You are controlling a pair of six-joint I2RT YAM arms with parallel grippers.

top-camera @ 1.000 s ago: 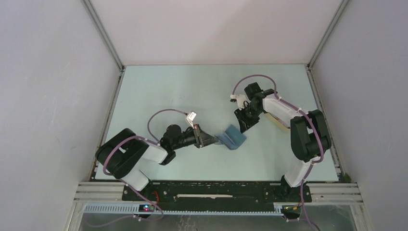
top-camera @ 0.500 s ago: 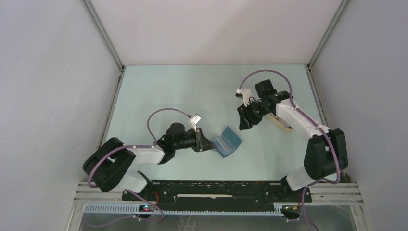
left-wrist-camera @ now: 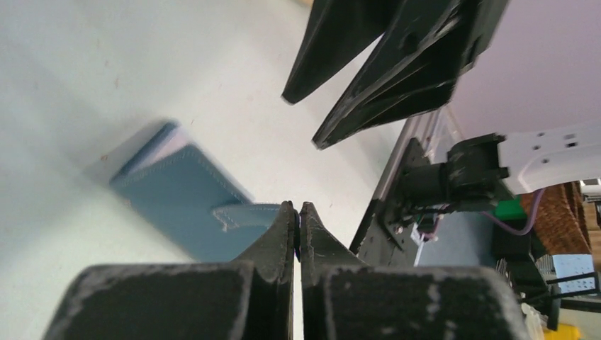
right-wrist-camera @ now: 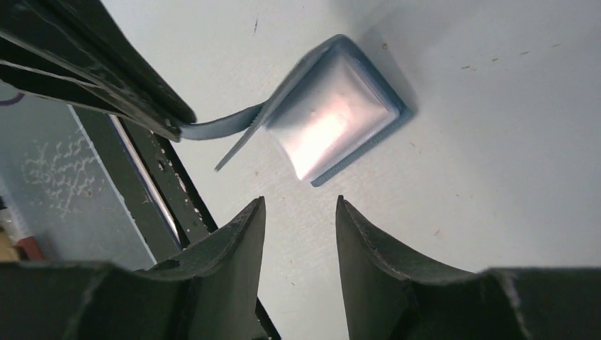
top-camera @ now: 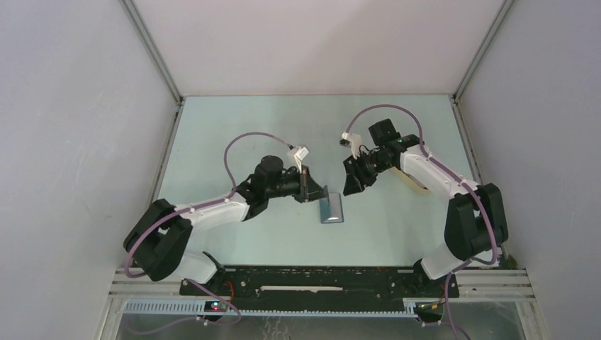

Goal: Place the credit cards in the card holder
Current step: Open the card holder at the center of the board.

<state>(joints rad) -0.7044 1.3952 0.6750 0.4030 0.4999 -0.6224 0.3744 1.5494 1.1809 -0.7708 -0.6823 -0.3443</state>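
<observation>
The left gripper (top-camera: 312,193) is clenched on the flap of the blue card holder (top-camera: 331,210), which hangs above the table's middle. The right gripper (top-camera: 352,183) hangs just beside it, jaws parted and empty. The table (top-camera: 241,127) is pale green, and plain grey-white walls (top-camera: 71,142) enclose it.

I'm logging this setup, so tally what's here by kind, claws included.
Blue card holder: 1
Beige tray, mostly hidden by the right arm: 1
Claws, left claw and right claw: 2
Total: 4
</observation>
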